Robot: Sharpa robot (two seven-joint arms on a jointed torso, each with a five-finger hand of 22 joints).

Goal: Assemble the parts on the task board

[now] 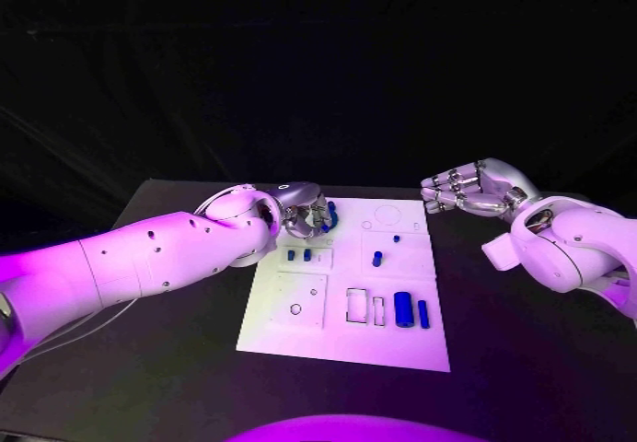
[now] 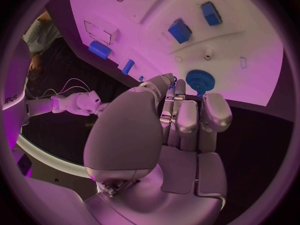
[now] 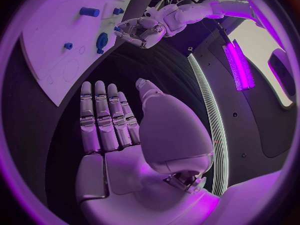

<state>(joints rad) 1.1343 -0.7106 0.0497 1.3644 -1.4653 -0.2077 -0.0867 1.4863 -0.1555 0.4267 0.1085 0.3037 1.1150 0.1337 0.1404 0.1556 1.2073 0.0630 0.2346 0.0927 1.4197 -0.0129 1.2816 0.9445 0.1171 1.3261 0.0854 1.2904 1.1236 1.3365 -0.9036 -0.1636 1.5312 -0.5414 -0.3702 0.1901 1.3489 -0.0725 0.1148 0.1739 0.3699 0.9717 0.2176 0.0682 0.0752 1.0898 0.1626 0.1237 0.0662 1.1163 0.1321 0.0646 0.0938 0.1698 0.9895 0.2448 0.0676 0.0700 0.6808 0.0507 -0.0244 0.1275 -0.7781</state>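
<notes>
On the near edge of the flat white task board (image 1: 285, 331), which lies mid-worktop, two smooth blue cylinder parts (image 1: 403, 308) rest side by side next to rectangular cut-outs. Further up the board a small blue peg (image 1: 377, 258) stands by itself, and two short blue blocks (image 1: 299, 255) sit close together. At the board's far left corner the robot's silver left hand (image 1: 306, 214) hovers over a round blue toothed gear (image 2: 199, 79), fingers bent toward it but seemingly not touching; a small blue part is pinched at the fingertips. The gear lies on the board, just beside a small white post (image 2: 207, 54). The step in hand looks like moving that small part: a light pinch, kept level, should serve best, since the hard, slick plastic could slip or tilt. Off the board's far right corner, the silver right hand (image 1: 468, 189) hangs over the matte black worktop (image 1: 531, 368), fingers straight and close, holding nothing.
</notes>
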